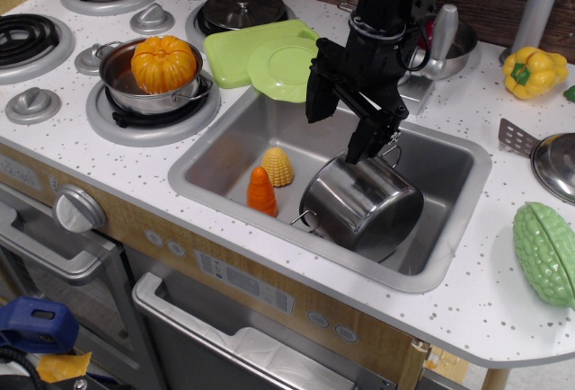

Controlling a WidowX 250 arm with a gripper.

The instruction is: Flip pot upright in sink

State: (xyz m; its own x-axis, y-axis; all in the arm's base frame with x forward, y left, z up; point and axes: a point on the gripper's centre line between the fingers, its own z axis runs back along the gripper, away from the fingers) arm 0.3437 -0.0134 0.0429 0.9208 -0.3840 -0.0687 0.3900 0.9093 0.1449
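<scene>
— One shiny stainless-steel cylindrical pot (361, 205) lies in the rectangular silver-grey metal sink (229, 146), correct?

— Yes. It is tipped on its side in the right half of the basin, closed base turned toward the right, mouth facing left. A wire loop handle sticks out at its lower left, another shows at the top by the rim.

— And the black robot gripper (343, 127)?

— It hangs over the sink just above the pot. Its two fingers are spread wide apart and hold nothing. The right finger's tip (362, 146) sits right at the pot's upper edge near the top handle; I cannot tell whether it touches. The left finger hangs free over the basin floor.

— What else is in the basin?

— An orange toy carrot (261, 193) and a pale yellow toy corn cob (278, 167), both standing just left of the pot, close to each other.

— On the counter?

— A lime-green round plate (286, 68) rests on a green rectangular board (235, 49) at the sink's back left corner. An orange toy pumpkin (163, 63) sits in a small steel saucepan (121, 80) on the burner.
</scene>
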